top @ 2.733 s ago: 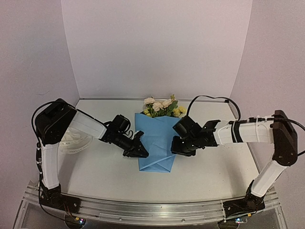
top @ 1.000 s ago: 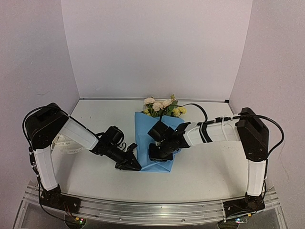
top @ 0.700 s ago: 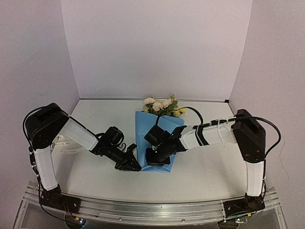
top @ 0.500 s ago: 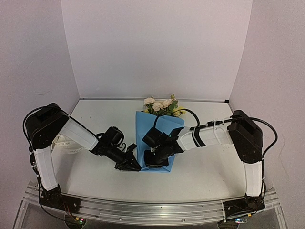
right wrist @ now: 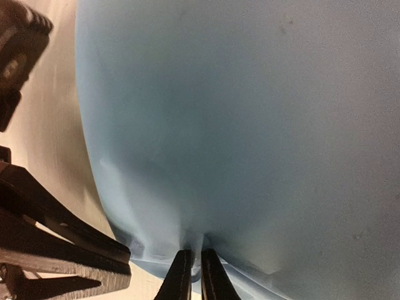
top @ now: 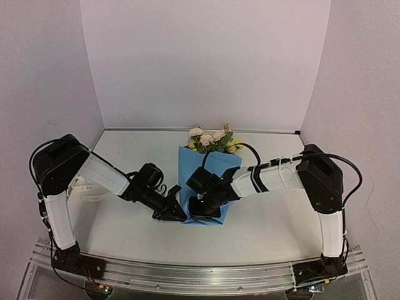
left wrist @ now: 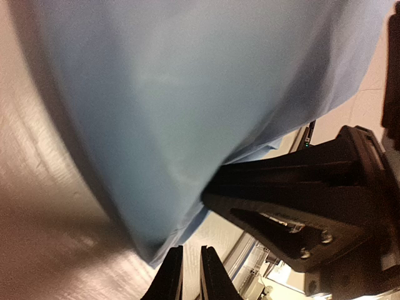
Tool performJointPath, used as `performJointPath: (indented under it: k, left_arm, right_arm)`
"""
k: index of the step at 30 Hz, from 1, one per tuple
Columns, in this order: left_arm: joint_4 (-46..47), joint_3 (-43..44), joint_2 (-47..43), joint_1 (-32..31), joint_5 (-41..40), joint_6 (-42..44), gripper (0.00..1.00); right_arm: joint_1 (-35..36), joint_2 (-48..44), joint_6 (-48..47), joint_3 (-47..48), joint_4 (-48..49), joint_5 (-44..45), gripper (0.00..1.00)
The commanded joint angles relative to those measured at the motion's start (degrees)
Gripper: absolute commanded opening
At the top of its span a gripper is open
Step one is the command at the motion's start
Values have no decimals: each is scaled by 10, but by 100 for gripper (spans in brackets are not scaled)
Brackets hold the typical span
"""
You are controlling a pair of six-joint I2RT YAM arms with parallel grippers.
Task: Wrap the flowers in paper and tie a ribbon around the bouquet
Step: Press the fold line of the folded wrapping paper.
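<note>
Pinches puckered near end of paper (right wrist: 250, 125) in right pincer (right wrist: 192, 253); sets left pincer (left wrist: 190, 251), pressed nearly together, beside its near-left corner; shows bouquet (top: 190, 170) lying on bench (top: 269, 225), flowers (top: 211, 139) at far end.

This is a robot test booth in a lab, not a home or a shop. Plain pale walls (top: 206, 62) close in a white counter (top: 275, 219) on three sides, with no furniture or decoration. A metal rail (top: 200, 275) runs along the counter's near edge, and two white-and-black robot arms, the left arm (top: 100, 172) and the right arm (top: 281, 177), are bolted to it. Loose black cables (top: 250, 150) loop along the arms, and small lights (top: 103, 289) glow by their bases.
</note>
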Motion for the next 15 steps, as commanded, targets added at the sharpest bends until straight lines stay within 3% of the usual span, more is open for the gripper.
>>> performJointPath:
  k: [1, 15]
  left_arm:
    - [32, 32, -28, 0, 26, -10, 12]
    - [72, 25, 48, 42, -20, -57, 13]
  right_arm:
    - [2, 18, 5, 1, -19, 11, 7]
    - [2, 19, 6, -5, -23, 6, 6]
